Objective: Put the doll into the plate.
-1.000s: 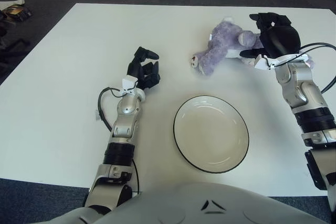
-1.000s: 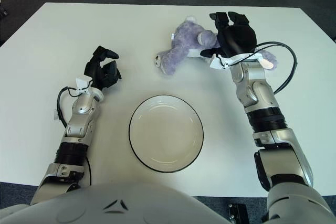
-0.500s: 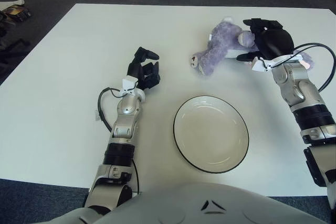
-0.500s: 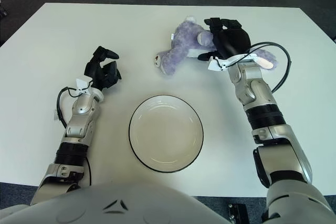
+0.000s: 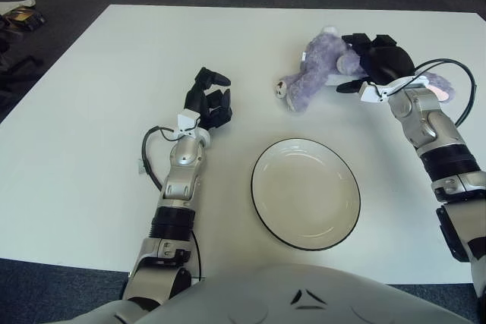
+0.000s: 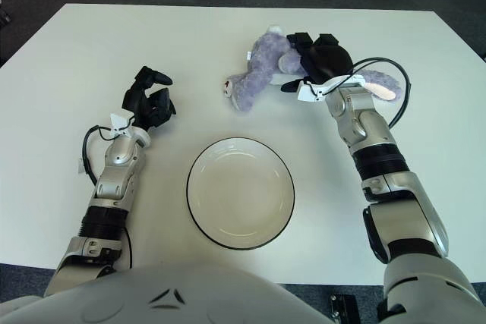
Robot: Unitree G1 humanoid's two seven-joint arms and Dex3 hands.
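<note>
A purple plush doll (image 5: pixel 313 72) lies on its side at the far right of the white table (image 5: pixel 99 111). My right hand (image 5: pixel 357 62) is over the doll's head end, its fingers spread across the top and its thumb below, not closed on it. The doll's ear (image 5: pixel 440 90) sticks out to the right of the hand. An empty white plate (image 5: pixel 305 193) with a dark rim sits nearer to me, in front of the doll. My left hand (image 5: pixel 209 102) shows left of the plate with its fingers curled, holding nothing.
A black cable (image 5: pixel 463 85) loops beside my right wrist. The table's far edge runs just behind the doll, with dark carpet beyond it. Some small items (image 5: pixel 19 14) lie on the floor at the far left.
My right hand has moved left and lower over the doll's head, its fingers now reaching across it. The doll, the plate and my left hand have not moved.
</note>
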